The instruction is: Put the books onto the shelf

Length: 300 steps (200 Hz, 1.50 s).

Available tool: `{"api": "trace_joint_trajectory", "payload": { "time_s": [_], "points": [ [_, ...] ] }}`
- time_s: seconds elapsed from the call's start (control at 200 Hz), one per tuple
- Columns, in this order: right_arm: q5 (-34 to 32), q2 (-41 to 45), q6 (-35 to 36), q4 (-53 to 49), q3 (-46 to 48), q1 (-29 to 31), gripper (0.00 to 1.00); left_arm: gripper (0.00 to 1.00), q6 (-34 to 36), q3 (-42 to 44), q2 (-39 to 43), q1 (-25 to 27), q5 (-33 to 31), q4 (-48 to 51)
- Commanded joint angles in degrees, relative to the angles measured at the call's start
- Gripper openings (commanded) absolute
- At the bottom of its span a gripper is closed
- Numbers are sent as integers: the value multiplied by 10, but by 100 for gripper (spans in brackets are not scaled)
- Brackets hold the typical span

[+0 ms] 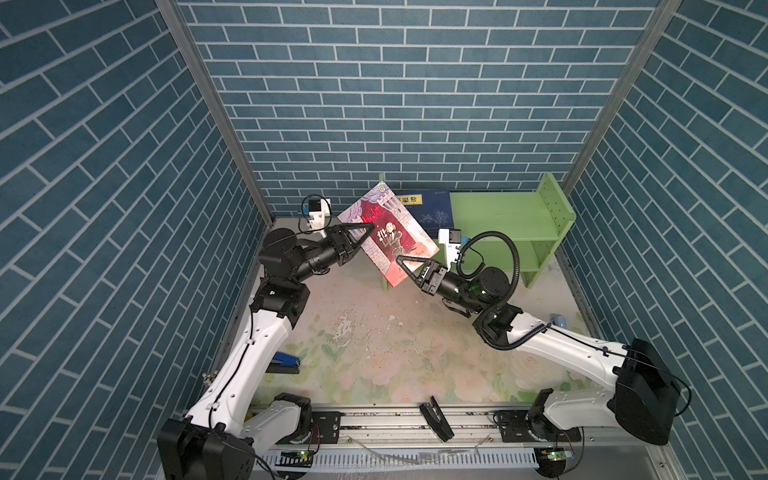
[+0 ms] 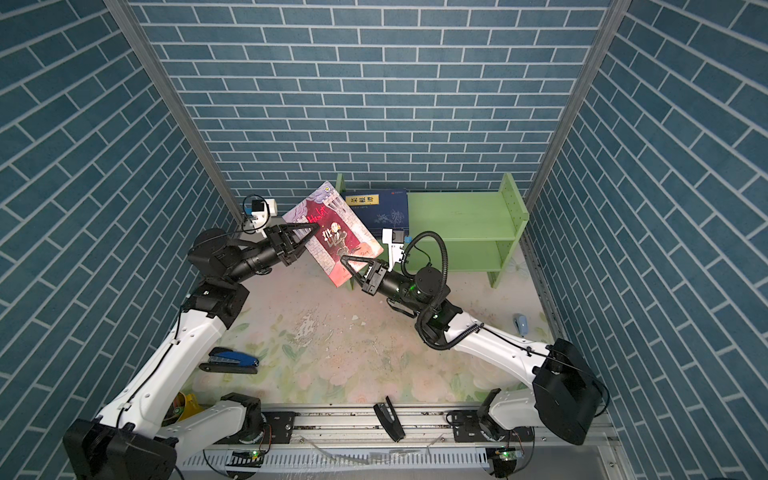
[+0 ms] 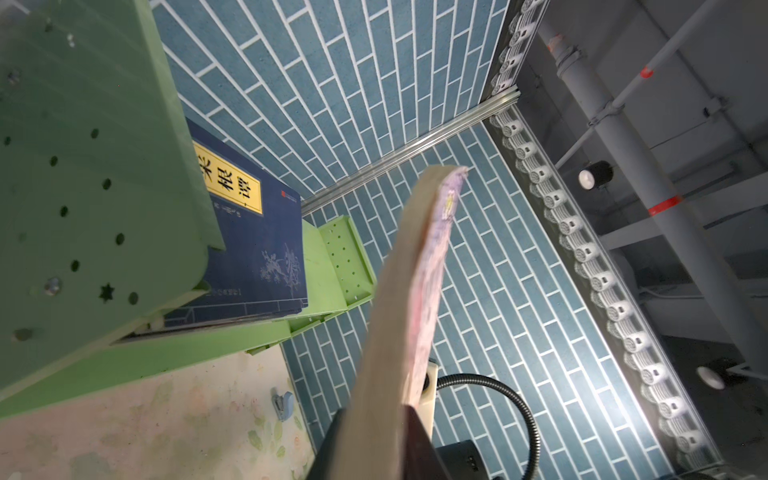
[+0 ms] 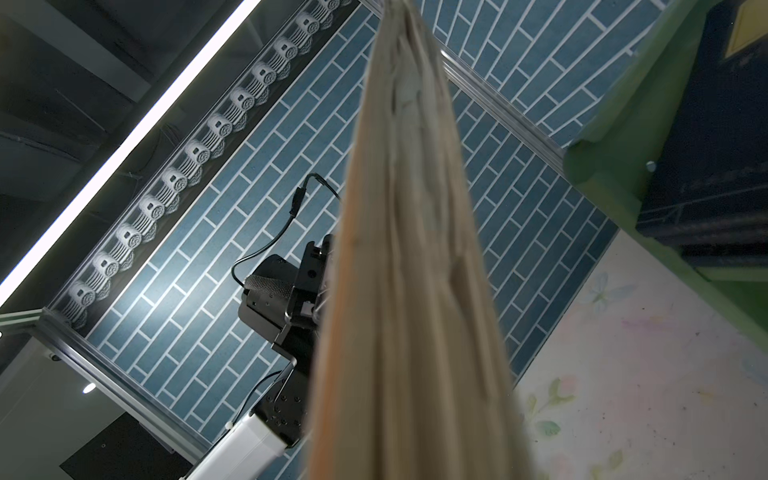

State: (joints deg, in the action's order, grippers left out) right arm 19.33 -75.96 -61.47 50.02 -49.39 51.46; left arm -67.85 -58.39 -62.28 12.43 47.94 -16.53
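The red-and-grey book (image 1: 388,243) (image 2: 332,243) hangs in the air, clear of the table, just in front of the left end of the shelf (image 1: 498,216) (image 2: 457,216). It is tilted, with its illustrated cover turned up toward the top cameras and one corner raised toward the shelf's left end panel.

The right gripper (image 1: 400,259) (image 2: 343,259) is pinched tight on the book's lower edge, the one farthest from the shelf. In the right wrist view the page block (image 4: 407,249) runs straight out from the camera. The left gripper (image 1: 368,228) (image 2: 316,226) sits at the book's left edge with one finger lying across the cover. Whether it is clamping or only resting there I cannot tell (the left wrist view shows the book's edge (image 3: 411,291) but not the fingers clearly).

On the shelf's upper tier, against its left end panel, the dark blue books (image 1: 428,208) (image 2: 378,208) (image 3: 257,249) lie flat with a yellow title label facing up. How many are in the pack I cannot count.

The shelf's right end panel (image 1: 555,208) is drilled with small holes.

A blue stapler (image 1: 286,360) (image 2: 232,359) lies on the flowered table mat (image 1: 395,353), well apart from the shelf, beside the left arm.
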Motion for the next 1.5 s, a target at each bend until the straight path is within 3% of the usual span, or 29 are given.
{"api": "trace_joint_trajectory", "payload": {
  "time_s": [0.0, 0.07, 0.16, 0.3, 0.44, 0.635, 0.755, 0.84, 1.045, 1.155, 1.26, 1.34, 1.43, 1.496],
  "points": [
    [30, 47, 9, -1, 7, -15, 0, 60, 106, -1, 22, 1, 38, 51],
    [65, 98, 29, -85, 10, -36, 0, 68, 203, -15, 35, -7, 66, 134],
    [101, 180, 89, -274, -5, -65, 0, 76, 283, -24, 43, -27, 128, 202],
    [163, 261, 210, -587, -73, -103, 0, 82, 309, -12, 51, -57, 234, 201],
    [228, 279, 272, -756, -122, -123, 0, 86, 306, -11, 45, -56, 307, 195],
    [261, 287, 304, -821, -140, -124, 0, 88, 300, -14, 30, -15, 364, 199],
    [286, 286, 305, -814, -142, -124, 0, 88, 356, -19, 20, 31, 386, 273],
    [298, 282, 305, -810, -145, -125, 0, 87, 400, -23, 18, 48, 374, 312],
    [315, 278, 305, -806, -145, -124, 0, 82, 395, -26, -2, 58, 363, 309],
    [328, 267, 307, -801, -134, -124, 0, 65, 393, -25, -4, 82, 366, 306],
    [326, 255, 312, -798, -128, -124, 0, 29, 391, -23, -9, 93, 366, 306],
    [310, 252, 314, -799, -126, -124, 20, 2, 389, -23, -8, 94, 358, 299],
    [262, 265, 311, -801, -117, -125, 38, 0, 379, -23, -5, 94, 336, 281],
    [231, 287, 297, -787, -94, -126, 44, 0, 379, -23, -3, 92, 308, 272]
  ]
}}
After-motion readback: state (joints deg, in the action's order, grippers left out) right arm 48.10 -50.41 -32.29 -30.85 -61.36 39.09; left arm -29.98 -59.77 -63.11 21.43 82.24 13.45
